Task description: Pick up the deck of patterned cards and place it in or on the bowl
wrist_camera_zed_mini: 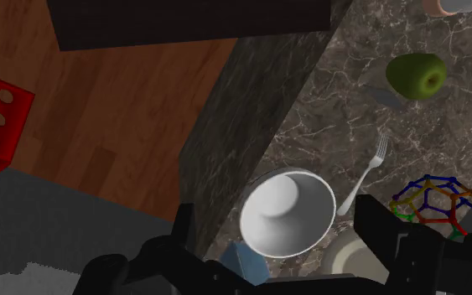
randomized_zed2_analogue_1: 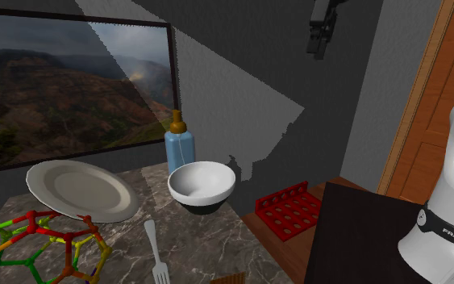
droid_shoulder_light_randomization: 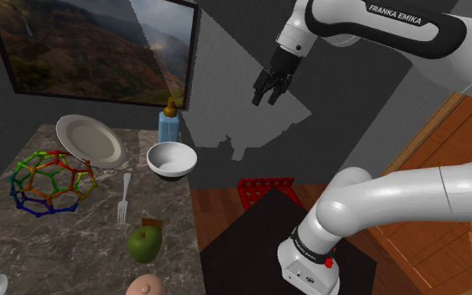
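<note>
A small flat brown deck [droid_shoulder_light_randomization: 150,222] lies on the marble table between the fork [droid_shoulder_light_randomization: 125,197] and the green apple [droid_shoulder_light_randomization: 144,243]; its top edge also peeks in at the second exterior view's bottom as the deck [randomized_zed2_analogue_1: 227,280]. In the wrist view a flat greyish piece, likely the deck [wrist_camera_zed_mini: 385,96], lies beside the apple [wrist_camera_zed_mini: 417,75]. The white bowl [droid_shoulder_light_randomization: 172,157] [randomized_zed2_analogue_1: 202,184] [wrist_camera_zed_mini: 287,212] stands near the table's edge. My gripper [droid_shoulder_light_randomization: 269,90] [randomized_zed2_analogue_1: 318,40] [wrist_camera_zed_mini: 284,243] hangs high up, off to the right of the bowl, beyond the table's edge, open, holding nothing.
A white plate [droid_shoulder_light_randomization: 89,138] leans at the back, with a blue bottle [droid_shoulder_light_randomization: 169,126] behind the bowl. A coloured wire polyhedron [droid_shoulder_light_randomization: 49,180] sits at the shoulder view's left. A red rack [droid_shoulder_light_randomization: 263,191] lies on the wooden floor beside the table. A peach-coloured object [droid_shoulder_light_randomization: 146,287] is at the front.
</note>
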You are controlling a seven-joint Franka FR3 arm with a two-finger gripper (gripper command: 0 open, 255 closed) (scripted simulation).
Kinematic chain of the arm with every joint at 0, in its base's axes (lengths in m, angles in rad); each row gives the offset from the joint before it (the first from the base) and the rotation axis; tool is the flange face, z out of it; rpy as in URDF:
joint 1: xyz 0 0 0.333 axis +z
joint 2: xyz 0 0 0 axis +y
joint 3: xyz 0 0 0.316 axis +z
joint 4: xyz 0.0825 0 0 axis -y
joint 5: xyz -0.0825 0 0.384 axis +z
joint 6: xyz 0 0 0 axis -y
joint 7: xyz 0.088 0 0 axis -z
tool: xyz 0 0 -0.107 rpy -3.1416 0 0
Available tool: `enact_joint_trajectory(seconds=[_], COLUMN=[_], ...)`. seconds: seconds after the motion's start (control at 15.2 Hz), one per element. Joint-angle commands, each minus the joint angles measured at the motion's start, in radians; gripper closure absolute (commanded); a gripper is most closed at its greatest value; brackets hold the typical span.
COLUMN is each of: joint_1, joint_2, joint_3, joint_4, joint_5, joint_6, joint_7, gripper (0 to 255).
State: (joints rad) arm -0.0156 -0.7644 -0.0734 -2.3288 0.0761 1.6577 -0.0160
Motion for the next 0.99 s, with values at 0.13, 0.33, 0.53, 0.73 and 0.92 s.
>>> enact_joint_trajectory(seconds=[0.13,0.33,0.53,0.73,0.92], joint_1=[0.003,0.010,0.021,0.035,0.049], joint_2=[0.015,0.046,0.089,0.143,0.209], joint_3=[0.033,0.081,0.129,0.176,0.222], joint_4=[-0.035,-0.079,-0.114,-0.139,-0.154], joint_5=[0.028,0.073,0.120,0.170,0.220], joint_6=[0.026,0.068,0.114,0.165,0.221], joint_7=[0.058,0.143,0.227,0.307,0.384], gripper=[0,0,0,0,0])
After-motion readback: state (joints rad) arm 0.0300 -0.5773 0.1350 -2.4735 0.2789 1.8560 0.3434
